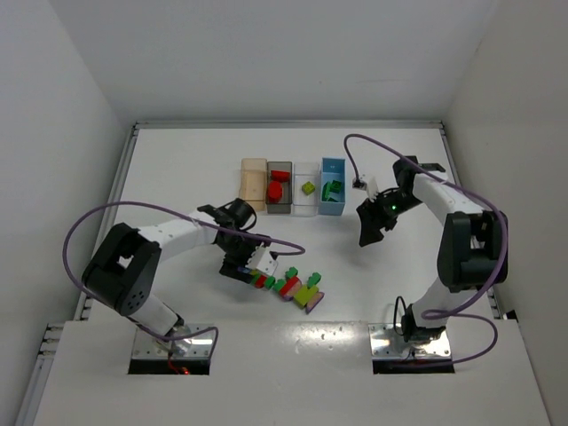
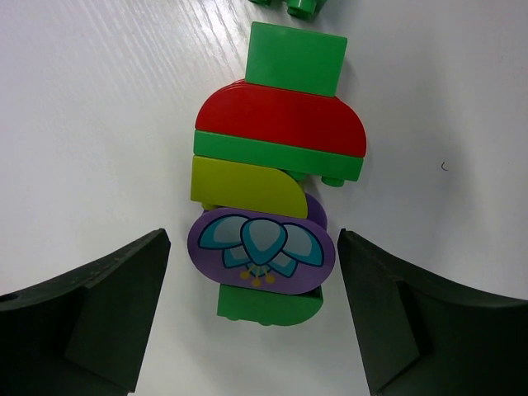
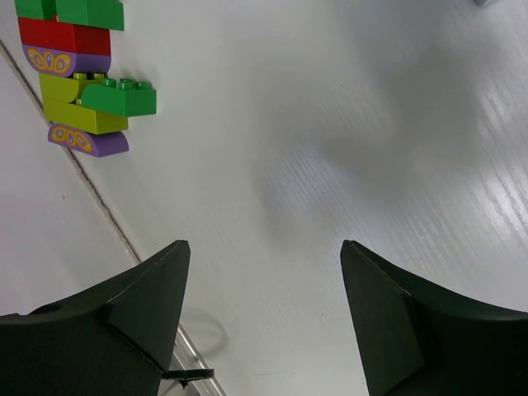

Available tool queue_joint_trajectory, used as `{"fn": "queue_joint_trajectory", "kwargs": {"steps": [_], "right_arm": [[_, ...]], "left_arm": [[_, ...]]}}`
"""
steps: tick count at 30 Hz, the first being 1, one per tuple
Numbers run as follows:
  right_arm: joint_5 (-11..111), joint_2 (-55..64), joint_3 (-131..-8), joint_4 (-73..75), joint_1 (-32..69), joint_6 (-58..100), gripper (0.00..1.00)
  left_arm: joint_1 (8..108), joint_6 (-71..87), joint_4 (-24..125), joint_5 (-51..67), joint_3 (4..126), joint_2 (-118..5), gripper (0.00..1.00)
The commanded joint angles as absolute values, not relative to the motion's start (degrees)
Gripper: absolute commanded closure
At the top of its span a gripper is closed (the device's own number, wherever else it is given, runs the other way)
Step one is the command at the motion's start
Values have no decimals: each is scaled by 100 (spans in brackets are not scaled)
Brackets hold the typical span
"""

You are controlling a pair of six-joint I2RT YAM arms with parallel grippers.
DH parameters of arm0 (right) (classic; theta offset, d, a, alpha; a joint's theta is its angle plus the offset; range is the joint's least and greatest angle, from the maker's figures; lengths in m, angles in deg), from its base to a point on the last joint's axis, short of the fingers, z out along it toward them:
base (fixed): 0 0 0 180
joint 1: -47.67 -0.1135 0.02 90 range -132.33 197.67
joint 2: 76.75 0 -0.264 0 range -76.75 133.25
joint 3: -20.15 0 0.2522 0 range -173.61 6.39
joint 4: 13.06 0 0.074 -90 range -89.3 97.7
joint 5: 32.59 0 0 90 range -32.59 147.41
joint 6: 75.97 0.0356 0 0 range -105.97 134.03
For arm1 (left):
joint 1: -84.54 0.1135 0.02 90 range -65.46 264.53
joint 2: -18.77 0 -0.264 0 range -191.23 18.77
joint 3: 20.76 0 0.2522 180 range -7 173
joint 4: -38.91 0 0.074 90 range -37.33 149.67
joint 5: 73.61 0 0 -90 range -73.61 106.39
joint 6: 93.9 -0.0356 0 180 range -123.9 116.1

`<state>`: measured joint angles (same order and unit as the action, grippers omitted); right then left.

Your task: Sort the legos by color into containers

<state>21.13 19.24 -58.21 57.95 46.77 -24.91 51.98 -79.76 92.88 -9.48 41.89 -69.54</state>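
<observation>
Purple, with a printed flower, is the brick (image 2: 260,252) lying between the jaws of the left gripper (image 2: 252,276), which stand wide open with white table (image 2: 91,124) showing on both sides of it. They hold nothing and touch nothing. The purple brick sits in a joined cluster (image 2: 276,157): a green piece below it in the frame, then lime (image 2: 239,186), green, a red dome (image 2: 280,120) and another green block above it.

In the top view this cluster is the left end of a row of legos (image 1: 286,284) at lower centre, well apart from the 4 bins (image 1: 293,169) at upper centre. The grey bin (image 1: 280,209) holds red pieces, the clear one (image 1: 307,211) a lime piece and the blue one (image 1: 333,209) green. I see nothing in the tan bin (image 1: 254,182).

The right gripper (image 3: 264,289) hangs at centre right, jaws also spread wide and empty, over bare table. More stacked legos show at the upper left of its view.

The likely trouble is the joints. A squeeze on the purple brick would probably lift the whole stack, and dropping that in 1 bin mixes 4 colours. The rounded edges give the pads little flat to bite, so the piece could twist or pop out. A half-loosened stack might also shed bricks on the way across.
</observation>
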Motion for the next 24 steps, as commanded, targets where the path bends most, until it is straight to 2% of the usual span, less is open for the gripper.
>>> {"fn": "queue_joint_trajectory", "kwargs": {"steps": [1,3,7,10,11,17,24], "right_arm": [[1865,1967,-6005,5818,4723,-2482,26],[1865,2020,-6005,5818,4723,-2482,26],[1865,2072,-6058,5870,4776,-2482,26],[1865,2125,-6058,5870,4776,-2535,26],[1865,2125,-6058,5870,4776,-2535,26],[1812,2178,-6111,5923,4776,-2587,26],[1138,2239,-6409,6037,4609,-2290,26]], "left_arm": [[5149,-8195,9231,-1024,4169,-7060,10],[5149,-8195,9231,-1024,4169,-7113,10],[5149,-8195,9231,-1077,4222,-7167,17],[5149,-8090,9231,-1077,4222,-7280,26],[5149,-8090,9231,-1077,4274,-7281,33],[5254,-7616,9021,-1252,4275,-7220,56],[5913,-5614,8230,-1718,4433,-6763,61]]}}
